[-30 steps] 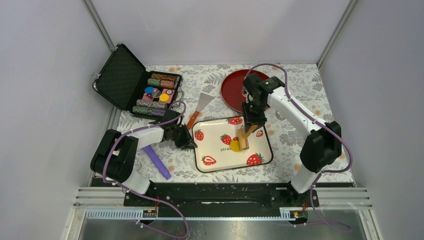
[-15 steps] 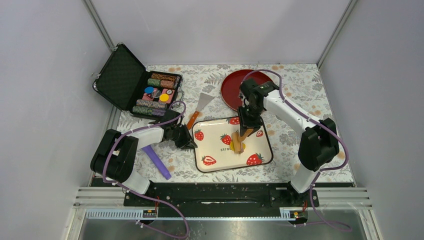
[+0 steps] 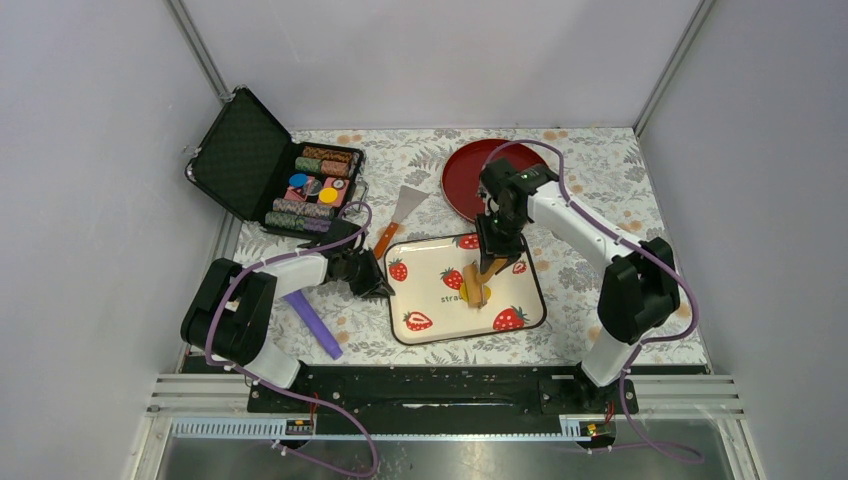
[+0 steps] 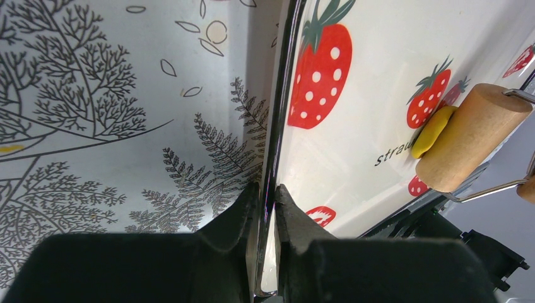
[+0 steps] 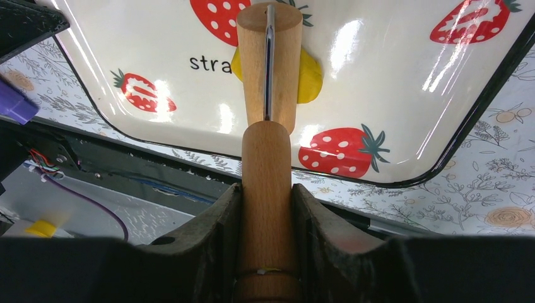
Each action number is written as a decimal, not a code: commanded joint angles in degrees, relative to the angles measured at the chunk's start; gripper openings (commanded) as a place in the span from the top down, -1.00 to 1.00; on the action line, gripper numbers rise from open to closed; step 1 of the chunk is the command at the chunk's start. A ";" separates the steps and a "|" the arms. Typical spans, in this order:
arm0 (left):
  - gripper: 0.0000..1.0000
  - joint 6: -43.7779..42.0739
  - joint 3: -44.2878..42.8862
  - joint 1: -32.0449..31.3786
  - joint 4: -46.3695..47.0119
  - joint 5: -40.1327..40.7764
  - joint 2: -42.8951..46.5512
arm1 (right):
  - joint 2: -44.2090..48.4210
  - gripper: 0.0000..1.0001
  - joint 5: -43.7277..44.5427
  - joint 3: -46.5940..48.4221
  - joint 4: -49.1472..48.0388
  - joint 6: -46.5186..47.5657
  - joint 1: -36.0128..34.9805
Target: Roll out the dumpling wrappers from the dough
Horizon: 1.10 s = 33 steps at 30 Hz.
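On the flower-print bench (image 3: pixel 620 170), bare room lies right of the strawberry tray (image 3: pixel 420 285) and in a narrow strip along its near edge. The tray sits mid-bench, slightly skewed, and the left gripper (image 4: pixel 266 189) is pinched shut on its left rim. An open black case (image 3: pixel 240 150) of chips fills the far left corner, apart from the tray. A red plate (image 3: pixel 460 185) lies just beyond the tray's far right corner. A purple stick (image 3: pixel 315 325) lies left of the tray, and a scraper (image 3: pixel 405 205) lies by its far left corner. The right gripper (image 5: pixel 266 196) clamps the handle of a wooden rolling pin (image 5: pixel 252 69). Its roller rests on the yellow dough (image 5: pixel 310 79), a flat patch near the tray's middle, clear of every rim.
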State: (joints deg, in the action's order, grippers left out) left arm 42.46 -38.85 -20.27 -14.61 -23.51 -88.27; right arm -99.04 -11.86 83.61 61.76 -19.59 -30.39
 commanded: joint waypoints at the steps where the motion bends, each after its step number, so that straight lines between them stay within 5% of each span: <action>1: 1.00 -1.85 2.28 1.14 -5.08 11.23 -1.83 | -0.42 1.00 9.82 -3.99 3.78 1.60 0.84; 33: 1.00 -0.71 2.71 2.88 -6.04 13.19 -2.08 | 0.91 1.00 16.45 -11.78 4.79 3.22 5.50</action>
State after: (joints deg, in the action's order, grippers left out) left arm 43.09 -38.76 -19.88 -14.68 -23.59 -88.29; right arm -94.67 -14.17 76.88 57.95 -19.57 -26.59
